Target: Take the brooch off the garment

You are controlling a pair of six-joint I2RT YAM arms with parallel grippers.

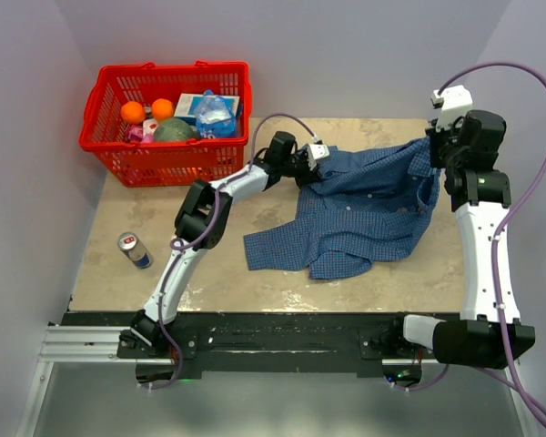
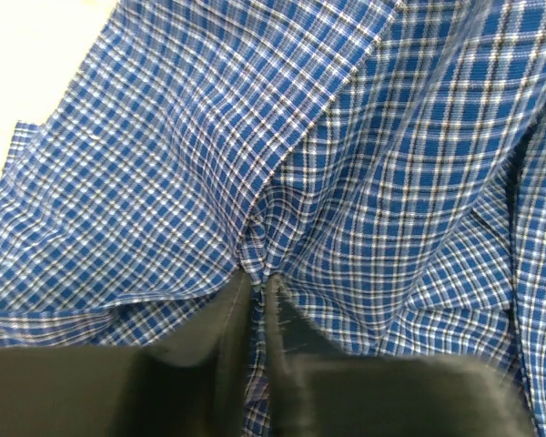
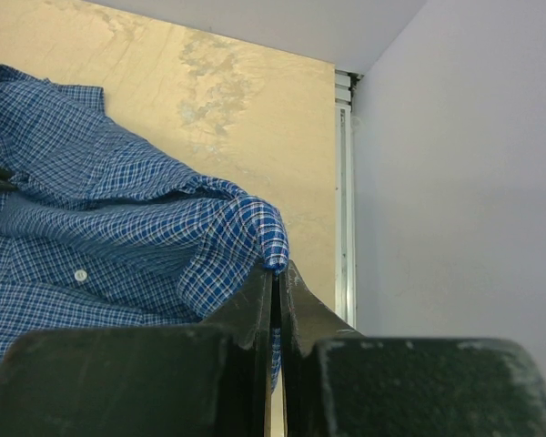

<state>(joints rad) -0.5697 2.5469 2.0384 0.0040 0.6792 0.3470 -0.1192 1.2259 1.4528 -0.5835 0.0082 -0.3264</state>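
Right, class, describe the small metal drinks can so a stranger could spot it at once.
Find the red plastic basket at the far left of the beige tabletop. Nearer the front edge, well left of the blue checked shirt, is the silver drinks can. It is the only small item outside the basket, banded red and blue.

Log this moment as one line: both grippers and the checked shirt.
left gripper: shut on fold of blue fine-checked button-up shirt | right gripper: shut on shirt edge | brooch: not discernible
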